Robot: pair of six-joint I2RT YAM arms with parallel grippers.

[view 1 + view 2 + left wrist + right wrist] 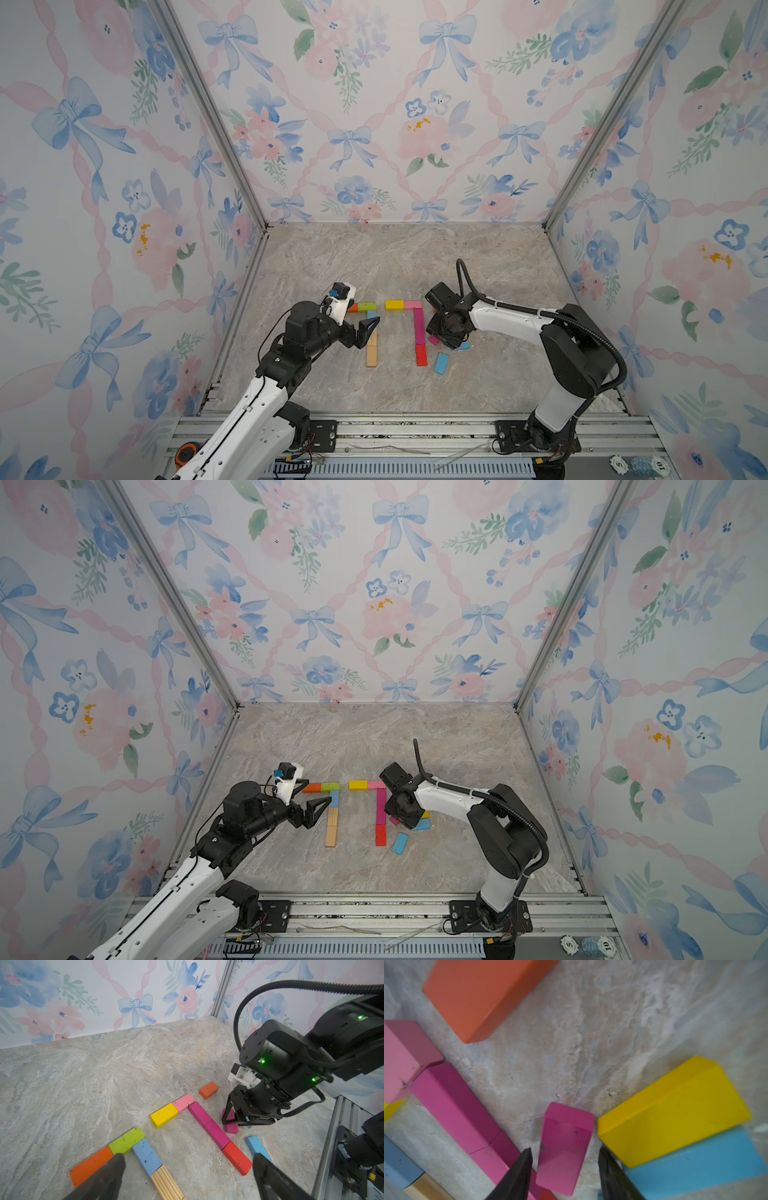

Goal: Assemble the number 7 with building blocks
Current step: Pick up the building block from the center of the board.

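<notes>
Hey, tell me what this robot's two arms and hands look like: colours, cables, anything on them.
The left arm and right arm have white shells with black joints. A black ribbed cable hose runs along the right arm, whose joints carry small green lights. A white camera mount sits at the left wrist. The left hand and right hand are black, with tapered fingers.

We log: marble-patterned worktop [395, 257] | wallpaper [374, 104] of blue bows and pink flowers on three sides | aluminium corner posts [208, 112] | slotted aluminium rail [415, 430] along the near edge | poker chips [619, 464] marked 5 and 10 near its right end | unidentified orange-and-black round thing [185, 453] at its left end.
</notes>
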